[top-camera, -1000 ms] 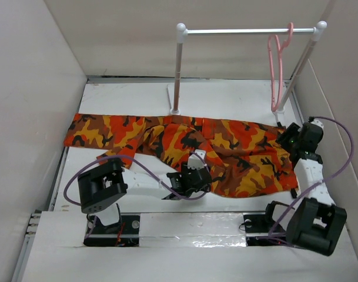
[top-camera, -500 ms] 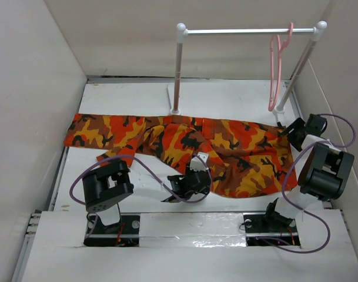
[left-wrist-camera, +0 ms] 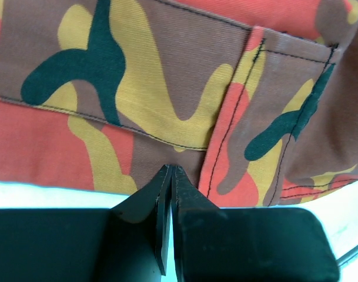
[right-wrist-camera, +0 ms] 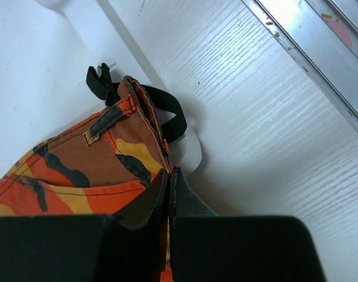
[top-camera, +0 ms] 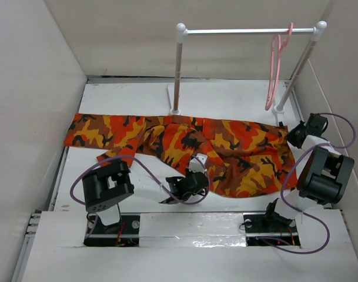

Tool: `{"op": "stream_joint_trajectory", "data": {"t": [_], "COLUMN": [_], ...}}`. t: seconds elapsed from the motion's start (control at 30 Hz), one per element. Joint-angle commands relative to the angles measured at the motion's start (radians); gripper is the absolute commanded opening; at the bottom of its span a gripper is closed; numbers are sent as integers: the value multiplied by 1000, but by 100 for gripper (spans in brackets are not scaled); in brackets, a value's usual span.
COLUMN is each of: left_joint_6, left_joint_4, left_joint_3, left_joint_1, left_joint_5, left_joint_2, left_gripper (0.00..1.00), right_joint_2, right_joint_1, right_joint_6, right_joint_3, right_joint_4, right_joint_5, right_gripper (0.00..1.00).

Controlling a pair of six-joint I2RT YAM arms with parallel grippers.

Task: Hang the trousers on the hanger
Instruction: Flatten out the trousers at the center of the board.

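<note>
The trousers (top-camera: 167, 138), in orange, red, yellow and black camouflage, lie flat across the table, waistband at the right. The pink hanger (top-camera: 274, 70) hangs from the right end of the white rail, apart from both arms. My left gripper (top-camera: 197, 170) is at the near edge of the trousers, mid-length. In the left wrist view the left gripper (left-wrist-camera: 170, 168) is shut, tips on the near edge of the trousers (left-wrist-camera: 167, 76). My right gripper (top-camera: 293, 136) is at the waistband corner; the right gripper (right-wrist-camera: 169, 171) is shut on the trousers' (right-wrist-camera: 108, 158) edge beside a black drawstring loop (right-wrist-camera: 173, 114).
A white rail (top-camera: 249, 30) on two posts stands at the back, its left post (top-camera: 178, 70) rising just behind the trousers. White walls close in the left, back and right. A metal track (right-wrist-camera: 320, 53) runs along the table's right edge.
Both grippers have closed onto the cloth's edges. The right arm swung round with its elbow raised, its gripper staying by the waistband corner. The left gripper slid slightly nearer.
</note>
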Motion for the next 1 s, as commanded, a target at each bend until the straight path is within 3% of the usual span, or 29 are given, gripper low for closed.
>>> {"op": "stream_joint_trajectory", "data": {"t": [0.0,0.13,0.47,0.5,0.53,0.57,0.63,0.7,0.77,0.87,0.93,0.97], "left_joint_6": [-7,-9,-42,-44,-55,-62,-78,-92,-104,-118,-150,-168], "left_joint_4": [29,36,57,49,33,26,28,20,-30,-87,-95,-107], "left_joint_3": [-19,-23,-45,-27,-17,-11,-23,-40,-43,-63,-118,-140], "left_joint_1": [-4,-4,-17,-26,-37,-37,-50,-50,-40,16,58,79], "left_joint_5": [-5,23,128,133,136,124,98,58,3,-10,-5,-13], "left_joint_2": [-50,-57,-61,-54,-52,-55,-98,-157,-219,-274,-348,-374], "left_gripper": [0,0,0,0,0,5,19,36,44,44,44,42], "right_joint_2": [-72,-58,178,185,192,192,160,108,-17,-222,-323,-370], "right_joint_1": [35,67,116,116,125,125,139,165,208,257,335,369], "right_joint_6": [-18,-38,-81,-81,-81,-78,-70,-62,-43,-27,-27,-23], "right_joint_3": [24,76,370,384,406,413,406,359,227,19,-84,-131], "right_joint_4": [-2,30,-29,-40,-54,-69,-107,-95,-42,43,107,118], "right_joint_5": [3,16,20,43,52,66,85,88,85,89,66,57], "right_gripper": [0,0,0,4,23,32,54,64,65,63,52,41]}}
